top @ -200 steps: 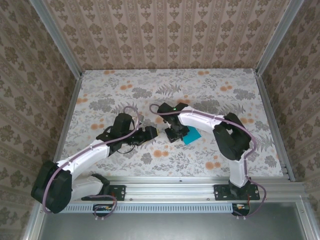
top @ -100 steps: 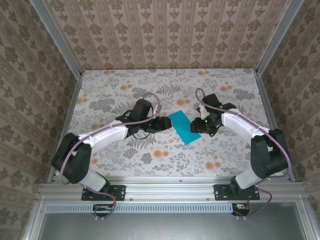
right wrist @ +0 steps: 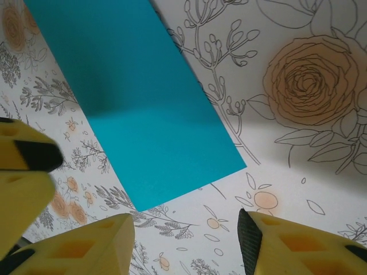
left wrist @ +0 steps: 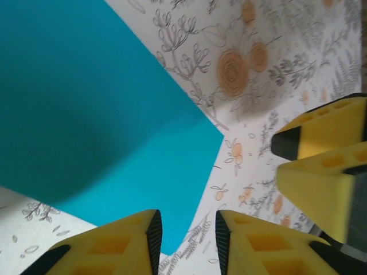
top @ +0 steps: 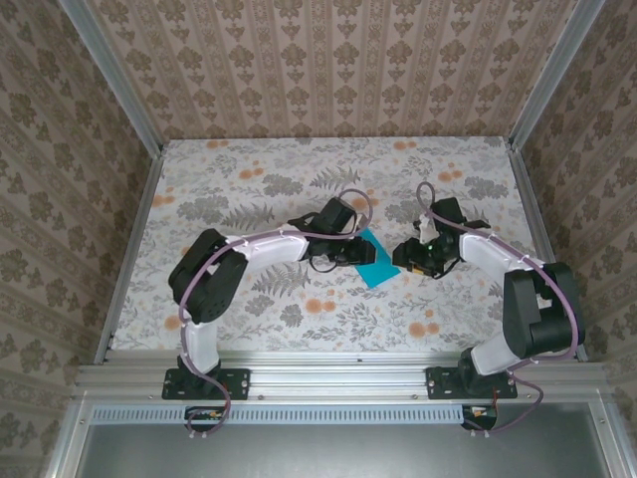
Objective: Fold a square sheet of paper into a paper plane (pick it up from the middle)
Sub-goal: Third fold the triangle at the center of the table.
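- The sheet of paper [top: 375, 267] is looking thin and matt — plain teal-blue, smooth, unmarked.
- The worktop [top: 249, 189] is wearing a printed floral covering, matt and smooth.
- The left pincer [left wrist: 188, 235] and right pincer [right wrist: 186, 240] are showing moulded yellow plastic fingers, dull, with black inner faces.
- The arm shells [top: 261, 247] are gleaming as glossy white plastic — joints black and matt.
- The front rail [top: 338, 370] is showing as brushed grey metal.
- The walls [top: 328, 70] are carrying matt patterned wallpaper.

Plain teal-blue square sheet of paper [top: 378, 267], grey-and-orange floral table [top: 249, 179], yellow jaws.
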Robot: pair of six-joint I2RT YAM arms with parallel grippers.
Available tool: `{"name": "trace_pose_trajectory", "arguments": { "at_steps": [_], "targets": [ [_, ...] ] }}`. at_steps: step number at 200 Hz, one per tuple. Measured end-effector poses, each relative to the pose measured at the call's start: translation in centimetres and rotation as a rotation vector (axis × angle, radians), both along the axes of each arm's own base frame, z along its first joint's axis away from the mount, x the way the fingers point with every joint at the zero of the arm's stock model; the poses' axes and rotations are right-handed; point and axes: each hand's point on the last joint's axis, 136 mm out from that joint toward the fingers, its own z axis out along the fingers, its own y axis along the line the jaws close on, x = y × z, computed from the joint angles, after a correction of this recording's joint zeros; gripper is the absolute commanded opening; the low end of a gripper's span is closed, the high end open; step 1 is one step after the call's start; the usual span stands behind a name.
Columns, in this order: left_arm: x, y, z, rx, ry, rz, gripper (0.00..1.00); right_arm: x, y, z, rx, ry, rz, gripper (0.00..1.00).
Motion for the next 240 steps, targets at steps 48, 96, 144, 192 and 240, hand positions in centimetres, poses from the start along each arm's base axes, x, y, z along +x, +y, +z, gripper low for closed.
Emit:
{"name": "trace_pose_trajectory", "arguments": {
  "at_steps": [48,96,144,192,240],
  "targets": [
    [-0.1,0.2,-2.8,0.073,0.021,-0.016,0.22,0.0,-0.4,-0.4,0.028,-0.001,-0.022,0.54],
    [-0.3,1.2,-4.1,0.134,0.024,-0.023,0.16,0.8,0.1,-0.1,0.071,-0.021,-0.026,0.54],
    [-0.1,1.7,-4.6,0.159,0.015,-0.024,0.14,1.0,0.2,-1.0,0.082,0.000,-0.032,0.55],
    [0.2,2.1,-5.0,0.154,0.022,-0.023,0.09,1.3,0.6,-1.9,0.098,0.030,-0.024,0.55],
    [0.3,2.2,-5.2,0.127,0.027,-0.037,0.08,2.1,1.7,-2.3,0.098,0.035,0.007,0.55]
  ]
}}
